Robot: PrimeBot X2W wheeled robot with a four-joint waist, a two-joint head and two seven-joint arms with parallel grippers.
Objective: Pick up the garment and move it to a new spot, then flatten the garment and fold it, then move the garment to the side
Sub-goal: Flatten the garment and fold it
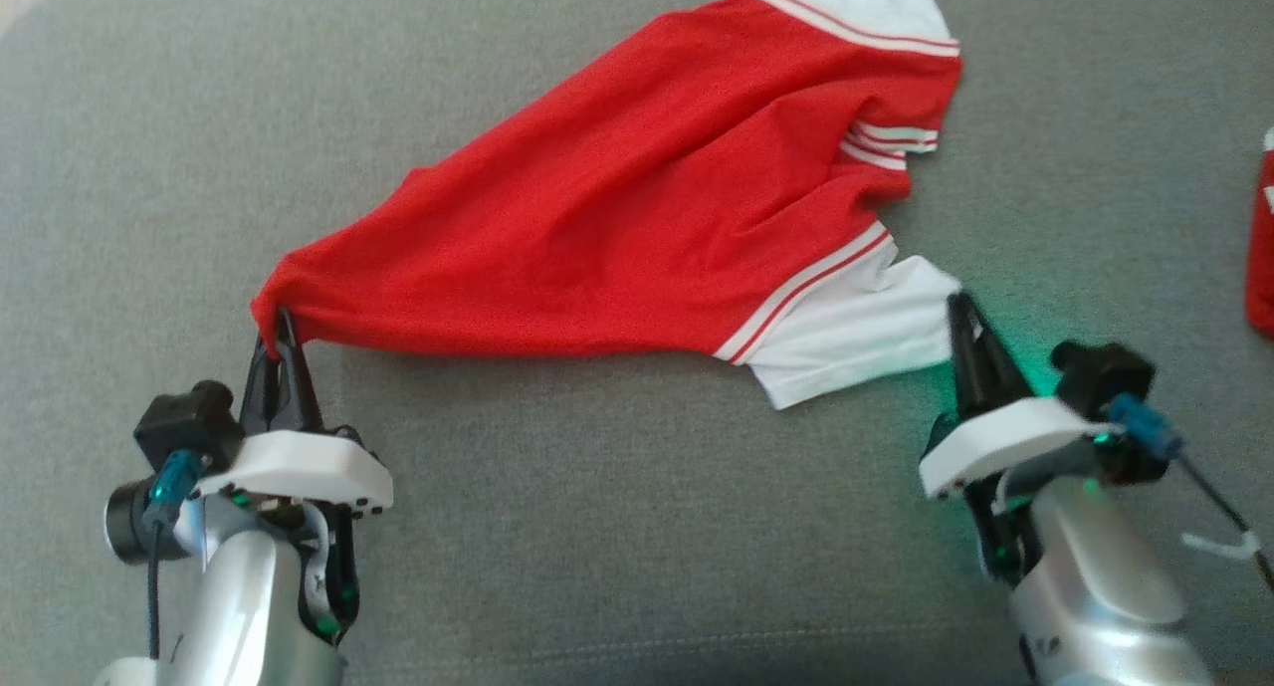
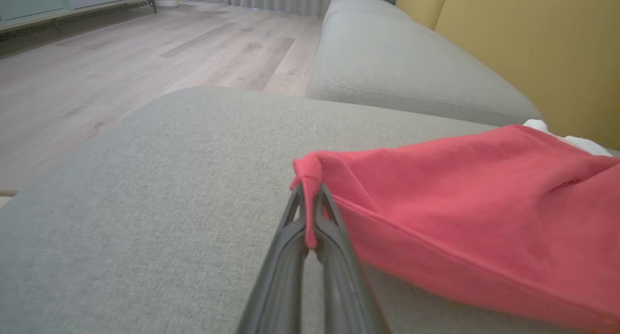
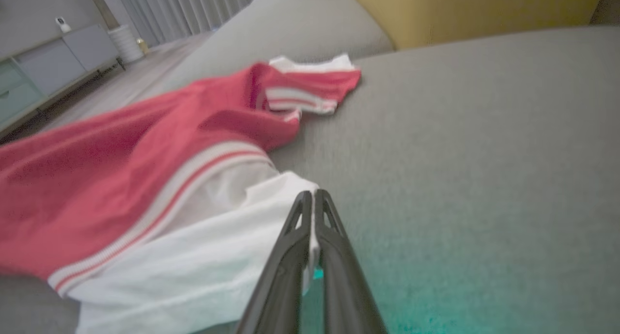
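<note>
garment (image 1: pixel 617 218): thin matt cloth
sofa (image 1: pixel 597 527): coarse woven matt fabric
left pincer (image 1: pixel 279 328): dark matt plastic
floor (image 2: pixel 145 48): smooth pale wood, faint sheen

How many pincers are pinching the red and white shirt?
2. The left pincer holds the shirt by a red corner at the lower left; the right pincer is shut on its white edge at the lower right.

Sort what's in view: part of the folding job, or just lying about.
Job: shirt; left gripper pinching its red corner; right gripper pinching its white edge; grey sofa seat.
Lying about: red cloth at the right edge; cabinet; yellow backrest.
</note>
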